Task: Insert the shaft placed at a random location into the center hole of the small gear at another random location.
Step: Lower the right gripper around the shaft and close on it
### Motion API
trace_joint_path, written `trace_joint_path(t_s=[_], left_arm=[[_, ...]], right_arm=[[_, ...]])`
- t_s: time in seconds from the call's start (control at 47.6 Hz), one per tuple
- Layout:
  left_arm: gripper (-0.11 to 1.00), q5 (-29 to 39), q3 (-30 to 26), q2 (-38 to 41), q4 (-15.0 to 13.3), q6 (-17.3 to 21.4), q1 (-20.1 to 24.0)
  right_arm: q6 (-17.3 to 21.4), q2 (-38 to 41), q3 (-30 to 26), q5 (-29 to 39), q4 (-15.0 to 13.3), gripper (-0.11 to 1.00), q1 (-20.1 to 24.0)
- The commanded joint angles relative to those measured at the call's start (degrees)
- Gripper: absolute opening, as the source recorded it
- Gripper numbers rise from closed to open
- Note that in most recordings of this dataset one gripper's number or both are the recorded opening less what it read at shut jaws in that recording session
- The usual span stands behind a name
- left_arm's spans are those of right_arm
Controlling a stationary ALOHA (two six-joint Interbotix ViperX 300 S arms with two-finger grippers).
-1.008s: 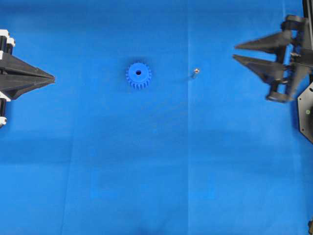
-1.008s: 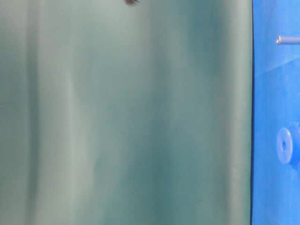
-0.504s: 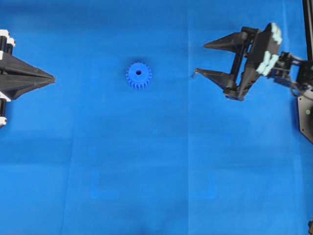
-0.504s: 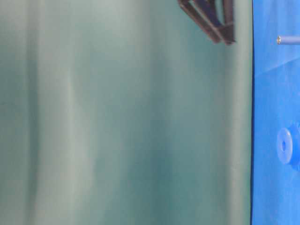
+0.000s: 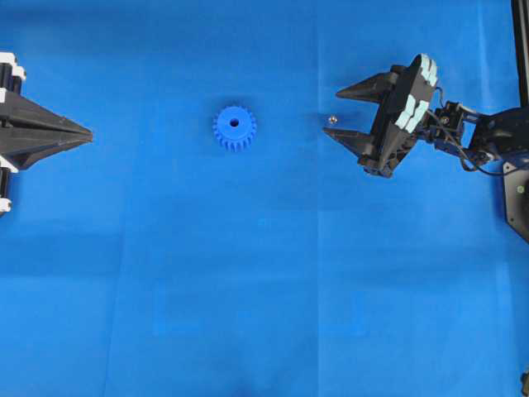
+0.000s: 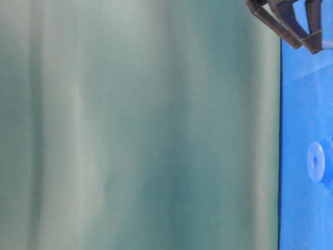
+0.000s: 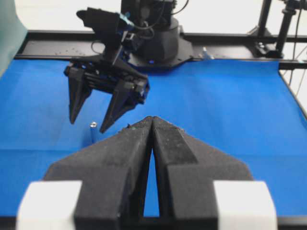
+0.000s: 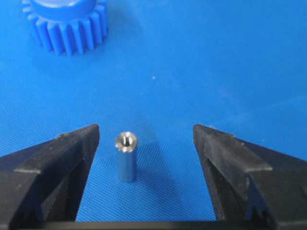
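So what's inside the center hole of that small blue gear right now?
Nothing visible: in the overhead view the center hole of the small gear looks dark and open. Its depth can't be seen. The shaft stands apart on the blue mat, between the open right gripper's fingertips.

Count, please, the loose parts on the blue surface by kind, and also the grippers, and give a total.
Blue small gear: 1
Silver-grey shaft, standing upright: 1
Grippers: 2, the left gripper shut, the right gripper open around the shaft without touching it
Total: 4
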Motion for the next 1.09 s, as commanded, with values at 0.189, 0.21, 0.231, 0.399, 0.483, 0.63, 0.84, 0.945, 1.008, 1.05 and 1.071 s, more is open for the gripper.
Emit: trace_joint_path(t_s=[0.189, 0.21, 0.231, 0.399, 0.483, 0.63, 0.84, 0.945, 1.008, 1.05, 1.071], left_arm=[[0.0, -0.18, -0.44, 0.0, 0.18, 0.09, -0.09], [0.0, -0.18, -0.44, 0.0, 0.18, 0.0, -0.09], [0.0, -0.18, -0.44, 0.0, 0.18, 0.0, -0.09], [0.0, 0.0, -0.44, 0.0, 0.18, 0.0, -0.09], [0.0, 0.09, -0.35, 0.0, 0.18, -0.09, -0.18], [0.0, 0.53, -0.35, -0.09, 0.18, -0.7, -0.18], [0.0, 1.32, -0.35, -0.88, 0.18, -0.7, -0.09], [0.0, 1.76, -0.35, -1.41, 0.18, -0.7, -0.18], [0.0, 1.93, -0.35, -1.85, 0.18, -0.7, -0.09], [0.0, 2.11, -0.35, -2.11, 0.18, -0.7, -0.09], [0.0, 2.2, -0.44, -2.2, 0.18, -0.7, -0.09]], right_arm=[[0.18, 1.14, -1.41, -1.58, 0.18, 0.63, 1.05], [0.18, 1.14, -1.41, -1.76, 0.18, 0.61, 1.05], [0.18, 1.14, -1.41, -1.85, 0.09, 0.6, 1.14], [0.18, 1.14, -1.41, -1.85, 0.18, 0.35, 1.05], [0.18, 1.14, -1.32, -1.85, 0.44, 0.2, 1.05], [0.18, 1.14, -1.32, -1.41, 0.44, 0.03, 1.14], [0.18, 1.14, -1.49, -1.32, 0.44, 0.03, 1.14], [0.26, 0.18, -1.41, -1.14, 0.44, 0.03, 1.23], [0.26, -1.23, -1.49, -0.18, 0.44, 0.03, 1.23], [0.26, -2.64, -1.58, 0.79, 0.44, 0.03, 1.23], [0.26, -3.43, -1.58, 1.49, 0.44, 0.03, 1.23]])
